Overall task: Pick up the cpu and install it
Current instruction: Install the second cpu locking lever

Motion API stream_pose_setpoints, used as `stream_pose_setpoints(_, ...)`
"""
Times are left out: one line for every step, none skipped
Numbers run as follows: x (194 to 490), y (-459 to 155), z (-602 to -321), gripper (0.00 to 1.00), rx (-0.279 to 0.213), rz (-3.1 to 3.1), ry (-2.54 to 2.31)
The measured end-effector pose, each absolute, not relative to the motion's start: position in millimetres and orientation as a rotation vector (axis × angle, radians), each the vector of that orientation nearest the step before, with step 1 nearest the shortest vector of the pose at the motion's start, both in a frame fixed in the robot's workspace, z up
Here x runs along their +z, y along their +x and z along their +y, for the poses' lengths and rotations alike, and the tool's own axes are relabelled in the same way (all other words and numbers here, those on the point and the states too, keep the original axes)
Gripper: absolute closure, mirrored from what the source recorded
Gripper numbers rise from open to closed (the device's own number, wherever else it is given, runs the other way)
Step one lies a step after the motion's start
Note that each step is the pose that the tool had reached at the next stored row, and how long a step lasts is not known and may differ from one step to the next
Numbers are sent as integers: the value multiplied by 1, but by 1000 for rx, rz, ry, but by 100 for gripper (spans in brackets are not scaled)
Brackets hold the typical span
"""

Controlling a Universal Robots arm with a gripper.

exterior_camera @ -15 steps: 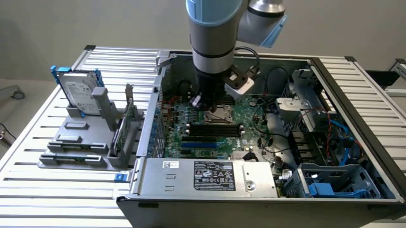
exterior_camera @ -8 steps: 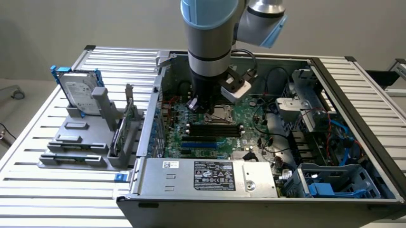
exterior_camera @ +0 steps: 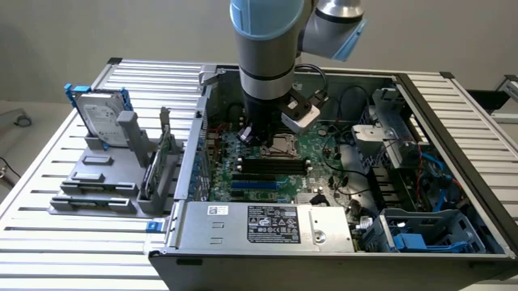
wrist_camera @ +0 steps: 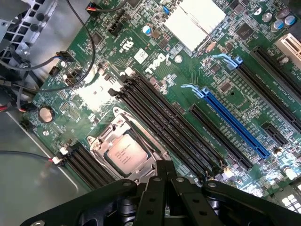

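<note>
We take the CPU socket point(wrist_camera: 126, 151) on the green motherboard point(wrist_camera: 155, 70) as our landmark. The open computer case point(exterior_camera: 453, 139) holds that motherboard flat on its floor, a grey power supply point(exterior_camera: 267, 225) along its near wall, and blue plastic drive bays point(exterior_camera: 421, 233) in the corner on the exterior view's right. Outside the case, on the exterior view's left, a grey parts tray point(exterior_camera: 97, 182) on the slatted table point(exterior_camera: 48, 242) holds an upright hard drive point(exterior_camera: 104, 115) with a blue bracket.

The cpu point(wrist_camera: 125, 153) lies flat inside the socket, framed by the metal bracket, silvery top up. It is square, so we see no long axis; its edges run parallel to the black memory slots point(wrist_camera: 160, 117) just beside the socket, and its printed lettering is too small for us to read.

The gripper point(wrist_camera: 162, 175) hangs just above the socket's edge, its black fingers point(wrist_camera: 157, 188) pressed together with no gap we can see. We see nothing clamped between them, and they appear clear of the chip.
</note>
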State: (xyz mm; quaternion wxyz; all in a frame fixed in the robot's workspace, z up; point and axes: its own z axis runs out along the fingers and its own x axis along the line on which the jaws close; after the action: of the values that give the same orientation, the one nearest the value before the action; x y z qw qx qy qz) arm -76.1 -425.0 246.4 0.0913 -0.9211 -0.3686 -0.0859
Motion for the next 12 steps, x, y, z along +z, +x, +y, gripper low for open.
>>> stream_pose_setpoints(245, -76, -425, 89, -254, -1089, -2739)
stream_pose_setpoints(244, -77, -424, 89, -253, -1083, -2742)
stream_pose_setpoints(242, -77, -424, 89, -249, -1077, -2744)
stream_pose_setpoints(241, -77, -423, 89, -245, -1071, -2745)
stream_pose_setpoints(240, -77, -423, 89, -240, -1066, -2747)
stream_pose_setpoints(240, -77, -422, 89, -235, -1060, -2748)
stream_pose_setpoints(239, -77, -422, 89, -230, -1054, -2750)
stream_pose_setpoints(238, -78, -422, 89, -224, -1049, -2751)
stream_pose_setpoints(237, -78, -422, 89, -219, -1044, -2752)
stream_pose_setpoints(236, -78, -422, 89, -214, -1039, -2753)
stream_pose_setpoints(236, -78, -421, 89, -210, -1034, -2754)
stream_pose_setpoints(235, -78, -421, 89, -207, -1029, -2755)
